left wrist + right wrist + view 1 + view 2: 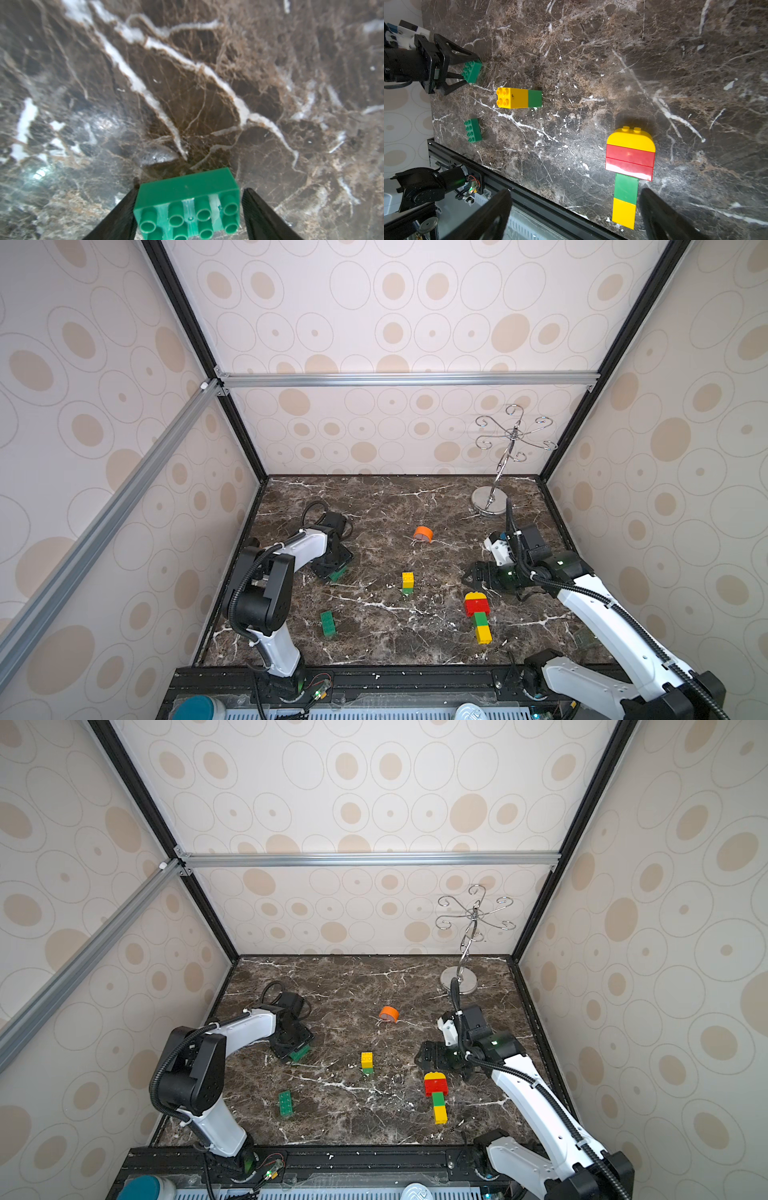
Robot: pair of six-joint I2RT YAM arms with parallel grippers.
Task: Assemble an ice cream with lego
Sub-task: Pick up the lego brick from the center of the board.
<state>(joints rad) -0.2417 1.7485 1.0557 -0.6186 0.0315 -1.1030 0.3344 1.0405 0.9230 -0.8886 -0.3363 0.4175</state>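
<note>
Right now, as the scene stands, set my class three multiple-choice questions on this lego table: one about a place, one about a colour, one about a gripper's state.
1. Where does the orange object lie?
A. Farther back on the table than the yellow-and-green stack
B. At the front edge, by the arm bases
C. Inside a gripper

2. What colour is the rounded top of the assembled ice cream?
A. Red
B. Yellow
C. Green

3. How is the right gripper?
A. Shut on a green brick
B. Shut on nothing
C. Open, holding nothing

Answers:
1 A: in both top views it sits beyond the stack.
2 B: the right wrist view shows a yellow dome above two red bricks.
3 C: its fingers stand wide apart, gripping nothing.
</note>
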